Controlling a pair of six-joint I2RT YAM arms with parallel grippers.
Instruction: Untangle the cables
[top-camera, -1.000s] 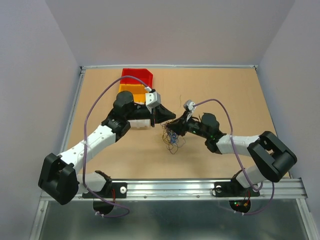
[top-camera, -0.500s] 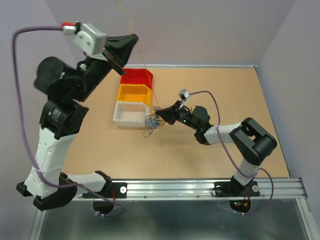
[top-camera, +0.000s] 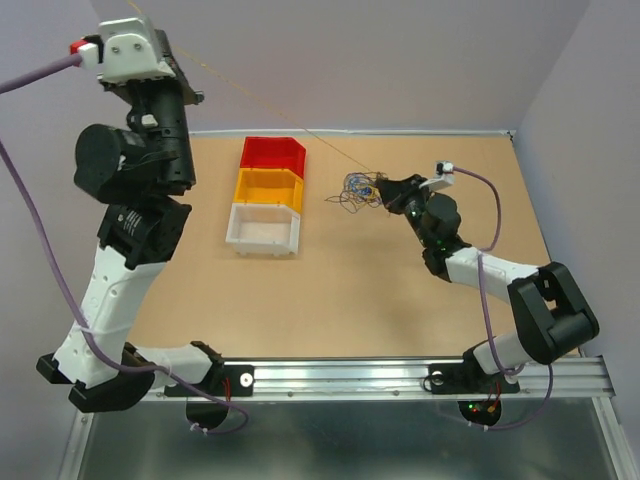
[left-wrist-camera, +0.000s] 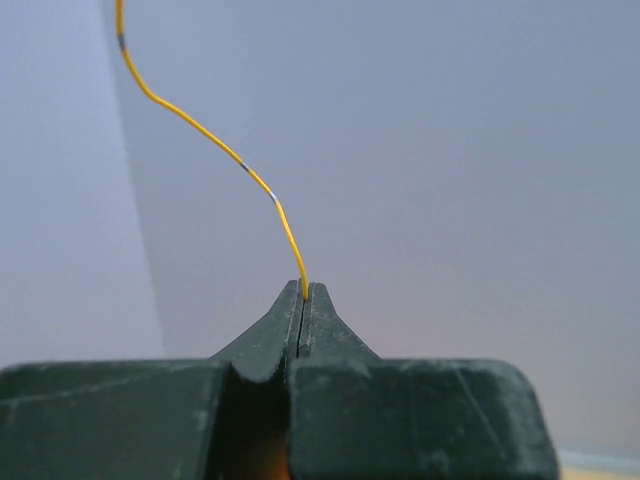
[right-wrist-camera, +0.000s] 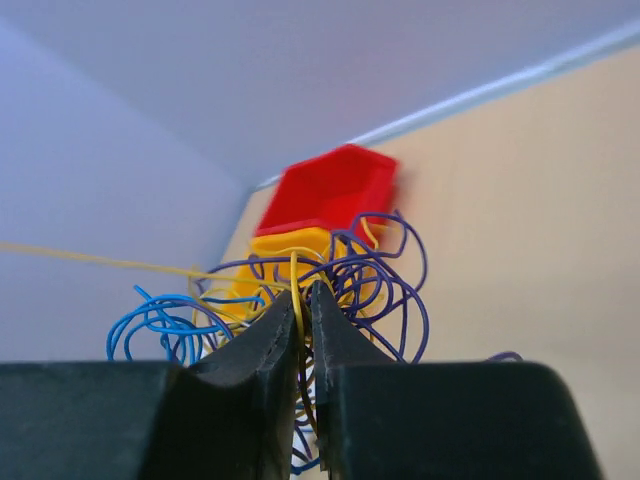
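The cables are a loose clump (top-camera: 360, 188) of hair-fine purple, blue, yellow and dark wires, held well above the table right of the bins. My right gripper (top-camera: 386, 190) is shut on the clump; in its wrist view the jaws (right-wrist-camera: 304, 297) pinch a yellow strand with purple and blue loops (right-wrist-camera: 370, 265) fanned out beyond them. My left gripper (left-wrist-camera: 303, 292) is shut on one yellow cable (left-wrist-camera: 200, 130). The left arm (top-camera: 135, 60) is raised high at the top left. The yellow cable (top-camera: 250, 97) runs taut from there down to the clump.
Three bins stand in a row at the back left of the table: red (top-camera: 272, 152), orange (top-camera: 268, 185) and white (top-camera: 264, 228). The red and orange bins also show behind the clump in the right wrist view (right-wrist-camera: 330, 190). Lavender walls enclose the table.
My right gripper has carried the clump from beside the white bin back and to the right. My left arm has swung further left and up, drawing the yellow cable out straight.
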